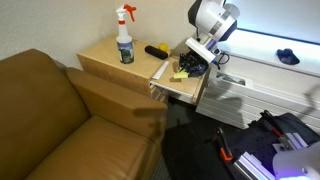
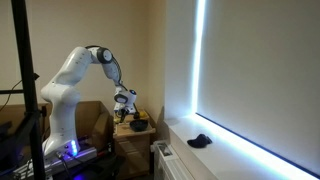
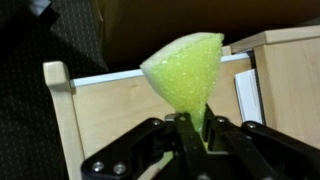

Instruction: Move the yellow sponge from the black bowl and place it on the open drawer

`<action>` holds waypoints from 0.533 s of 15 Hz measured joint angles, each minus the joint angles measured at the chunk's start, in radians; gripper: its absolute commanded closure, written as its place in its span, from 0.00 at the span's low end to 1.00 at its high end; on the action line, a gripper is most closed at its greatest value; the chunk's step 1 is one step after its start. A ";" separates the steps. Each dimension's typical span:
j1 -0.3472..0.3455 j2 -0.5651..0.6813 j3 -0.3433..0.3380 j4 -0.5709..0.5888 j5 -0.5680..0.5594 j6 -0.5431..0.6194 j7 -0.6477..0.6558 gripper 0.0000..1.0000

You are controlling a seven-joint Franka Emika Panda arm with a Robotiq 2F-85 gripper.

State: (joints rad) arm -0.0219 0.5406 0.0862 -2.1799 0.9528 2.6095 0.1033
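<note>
Spray bottle (image 1: 125, 45), couch (image 1: 60, 110) near open drawer (image 1: 176, 92)

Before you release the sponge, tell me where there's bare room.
Bare: the open drawer under the yellow sponge in the end effector, and the cabinet top nearest the sofa. Crowded: its back, spray bottle and yellow-and-black object.

Cannot see the lower end of the sponge (image 3: 185, 65), buried between the fingers of the tool (image 3: 194, 122). Cannot follow the tool past the bottom edge of the wrist view, nor the drawer (image 3: 110, 105) past that edge and behind the sponge. In an exterior view, cannot make out sponge or drawer near the tiny tool (image 2: 126, 103). Cannot tell what the dark shape (image 1: 288, 57) is: too small.
</note>
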 measured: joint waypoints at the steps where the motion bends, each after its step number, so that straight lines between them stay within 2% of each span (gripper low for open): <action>1: 0.002 0.022 0.005 0.018 0.019 0.035 -0.013 0.96; 7: 0.024 0.101 0.040 0.115 0.038 0.115 -0.051 0.96; 8: 0.031 0.110 0.040 0.123 0.035 0.116 -0.052 0.74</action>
State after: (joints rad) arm 0.0094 0.6501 0.1266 -2.0566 0.9874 2.7253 0.0516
